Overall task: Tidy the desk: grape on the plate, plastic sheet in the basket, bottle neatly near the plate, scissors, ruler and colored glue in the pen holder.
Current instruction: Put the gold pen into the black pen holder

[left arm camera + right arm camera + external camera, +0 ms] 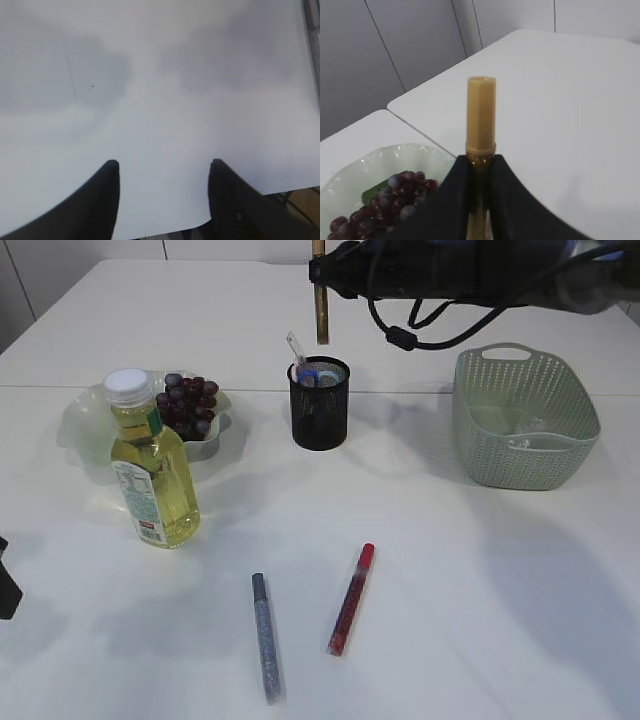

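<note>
In the exterior view the right arm reaches in along the top edge of the frame, and its right gripper (pixel 322 270) is closed on a gold glue pen (pixel 321 295), which hangs upright just above the black mesh pen holder (pixel 320 412) at upper centre. The right wrist view shows the same grip from close: the two dark fingers (pixel 451 200) press against either side of the gold glue pen (pixel 481 120), whose yellowish cap stands up between them. Inside the pen holder, the clear ruler (pixel 297 348) leans toward the left and the blue-handled scissors (pixel 312 375) sit beside it. To the left of the holder, the pale plate (pixel 85 420) carries a bunch of dark red grapes (pixel 188 402), and the bottle (pixel 150 465) of yellow liquid with a white cap stands upright just in front of the plate. The green basket (pixel 525 420) sits at the right of the frame, with the clear plastic sheet (pixel 525 440) faintly visible inside. Two more glue pens lie flat on the white table (pixel 480 590) in the lower centre: a silver glue pen (pixel 265 637) and, just to its right, a red glue pen (pixel 351 600). In the left wrist view the left gripper (pixel 164 172) stands partly open over bare table, holding nothing.
</note>
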`<state>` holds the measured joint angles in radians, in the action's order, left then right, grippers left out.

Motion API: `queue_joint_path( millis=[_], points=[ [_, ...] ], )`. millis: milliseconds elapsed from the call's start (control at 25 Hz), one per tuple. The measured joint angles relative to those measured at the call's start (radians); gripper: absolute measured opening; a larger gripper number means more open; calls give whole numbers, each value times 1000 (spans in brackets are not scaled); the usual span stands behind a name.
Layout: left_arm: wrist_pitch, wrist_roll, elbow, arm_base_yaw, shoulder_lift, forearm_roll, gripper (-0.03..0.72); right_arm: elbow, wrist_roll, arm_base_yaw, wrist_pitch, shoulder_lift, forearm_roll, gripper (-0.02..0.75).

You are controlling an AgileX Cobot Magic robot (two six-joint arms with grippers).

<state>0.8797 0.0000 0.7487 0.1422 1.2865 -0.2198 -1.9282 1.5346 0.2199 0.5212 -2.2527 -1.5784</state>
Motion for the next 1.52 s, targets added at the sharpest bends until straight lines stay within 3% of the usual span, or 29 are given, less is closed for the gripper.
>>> queue_joint_path(
  millis=[240, 520, 640, 800, 1000, 1120, 1240, 1360, 1520],
  points=[
    [1, 0, 0, 0, 0, 13, 415, -65, 306, 0, -18, -83, -180, 101],
    [-19, 0, 0, 0, 0, 27, 415, -67, 389, 0, -33, -147, -207, 113],
    [-23, 0, 0, 0, 0, 30, 415, -67, 393, 0, -33, -149, -209, 193],
    [-25, 0, 0, 0, 0, 32, 415, -67, 390, -2, -3, -149, -211, 391],
    [-26, 0, 0, 0, 0, 34, 415, -67, 183, -2, -4, -137, -174, 463],
    [-26, 0, 0, 0, 0, 34, 415, -67, -52, -4, -26, -91, 46, 457],
    [-26, 0, 0, 0, 0, 34, 415, -67, -483, -4, 18, -3, 443, 434],
    [-27, 0, 0, 0, 0, 34, 415, -69, -882, 0, 214, 88, 829, 424],
    [-29, 0, 0, 0, 0, 34, 415, -57, -1226, 44, 486, 168, 1161, 419]
  ],
)
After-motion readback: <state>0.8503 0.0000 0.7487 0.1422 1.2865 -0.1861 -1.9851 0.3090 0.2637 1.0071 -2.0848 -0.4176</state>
